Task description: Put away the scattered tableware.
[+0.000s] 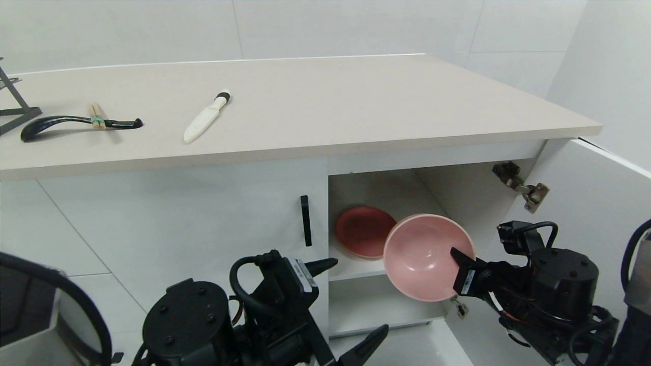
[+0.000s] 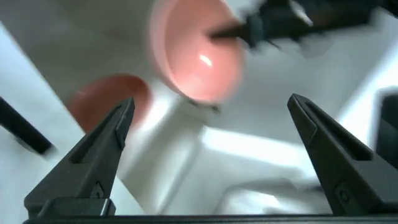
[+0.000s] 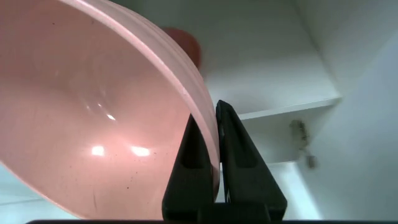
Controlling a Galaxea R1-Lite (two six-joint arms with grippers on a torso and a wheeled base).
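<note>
Your right claw [image 1: 457, 256] is clamped on the rim of the bowl [image 1: 419, 256], holding it tilted at the mouth of the open cabinet [image 1: 457, 183], just beside the plate [image 1: 363, 231] on the shelf [image 1: 351, 267]. Your left claw [image 1: 358, 296] hangs spread apart, low before the cabinet. A knife [image 1: 206, 117], spoon [image 1: 46, 126] and chopsticks [image 1: 96, 117] lie on the counter [image 1: 330, 112].

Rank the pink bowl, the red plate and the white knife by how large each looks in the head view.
1. pink bowl, though it is nearer the camera.
2. red plate, partly hidden behind the bowl.
3. white knife, the slimmest.
</note>
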